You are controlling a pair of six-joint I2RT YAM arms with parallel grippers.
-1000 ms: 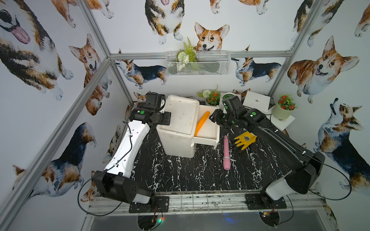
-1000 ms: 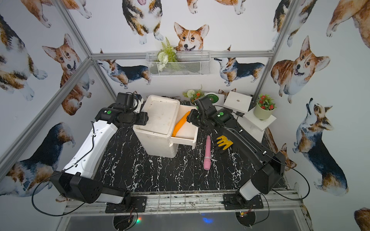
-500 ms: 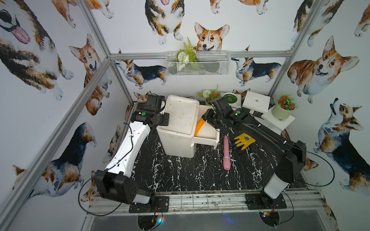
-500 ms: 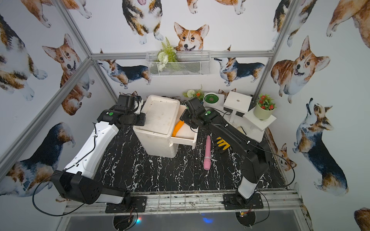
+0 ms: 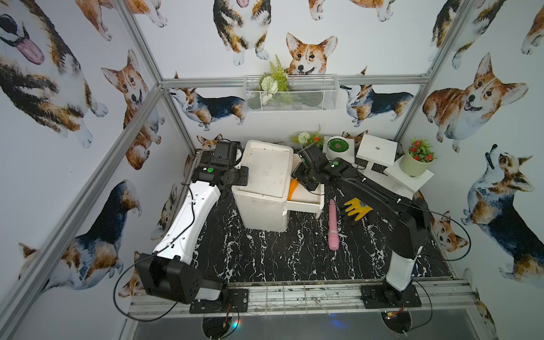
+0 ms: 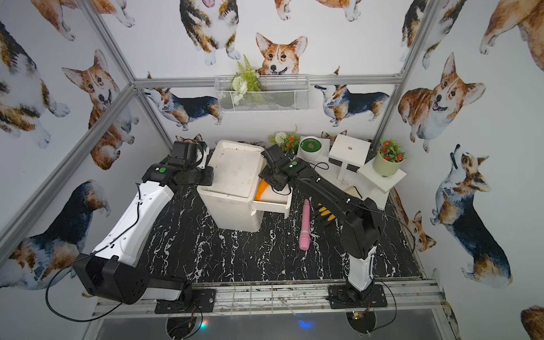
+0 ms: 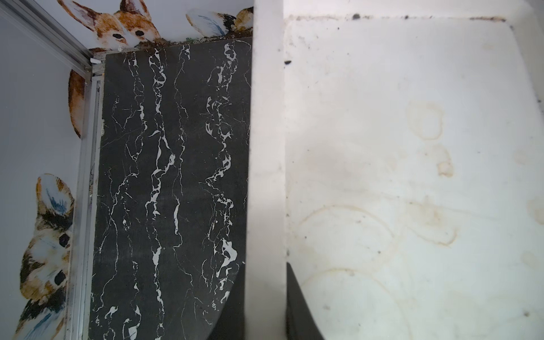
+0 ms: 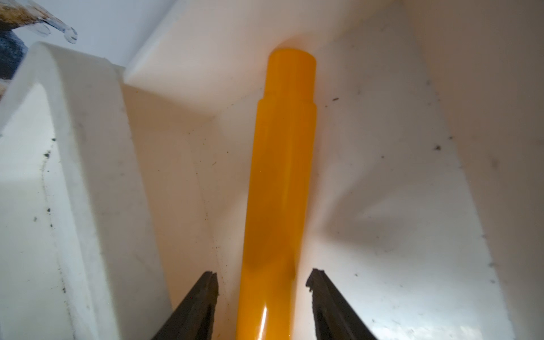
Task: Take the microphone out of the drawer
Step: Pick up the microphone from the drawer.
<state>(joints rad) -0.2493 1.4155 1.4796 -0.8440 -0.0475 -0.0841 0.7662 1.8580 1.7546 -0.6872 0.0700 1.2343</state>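
An orange microphone (image 5: 293,188) (image 6: 261,188) lies in the open drawer (image 5: 305,206) (image 6: 270,207) of the white cabinet (image 5: 266,172) (image 6: 232,173). In the right wrist view its smooth orange handle (image 8: 279,182) runs along the drawer's floor. My right gripper (image 8: 264,272) is open and reaches down into the drawer, one finger on each side of the handle with a gap on both sides. In the left wrist view my left gripper (image 7: 265,265) is shut on the raised rim (image 7: 266,147) at the cabinet's left top edge. The microphone's head is hidden.
A pink stick-shaped object (image 5: 333,225) and a yellow glove (image 5: 356,207) lie on the black marble table (image 5: 265,253) right of the drawer. White stands, a green-topped pot (image 5: 337,146) and a flower pot (image 5: 415,163) crowd the back right corner.
My left gripper has closed on the cabinet's rim. My right arm has swung left from beside the drawer, and its gripper now sits in the drawer, over the orange microphone.
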